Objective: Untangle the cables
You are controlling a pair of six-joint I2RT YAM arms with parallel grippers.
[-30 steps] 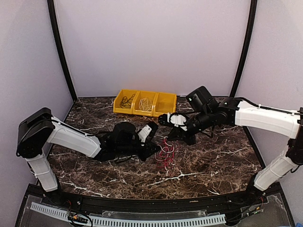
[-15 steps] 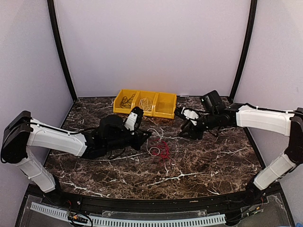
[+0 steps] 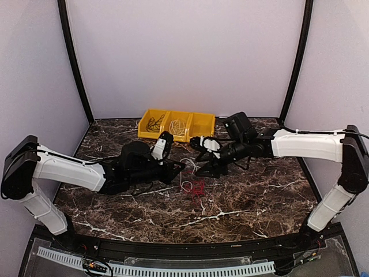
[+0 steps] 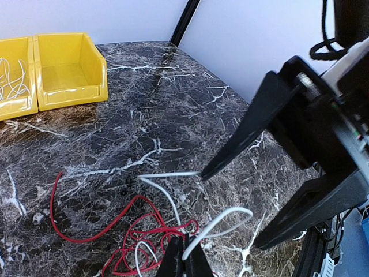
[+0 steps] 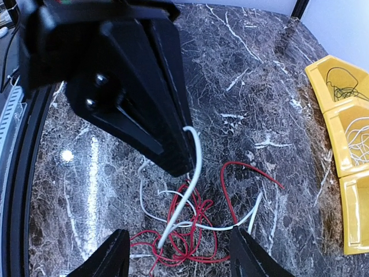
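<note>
left hand clenches the white cable over the red cable tangled on the marble counter; right hand, spread wide, should pinch white alone, then pull away gently.

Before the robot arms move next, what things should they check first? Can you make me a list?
1. The left gripper is shut on the white cable: ok.
2. The right gripper is open and holds nothing: ok.
3. The white cable is clear of the red cable: not ok, they cross in a tangle.
4. The right gripper has a cable between its jaws: cannot tell.
5. The yellow bin has an empty compartment: ok.
</note>
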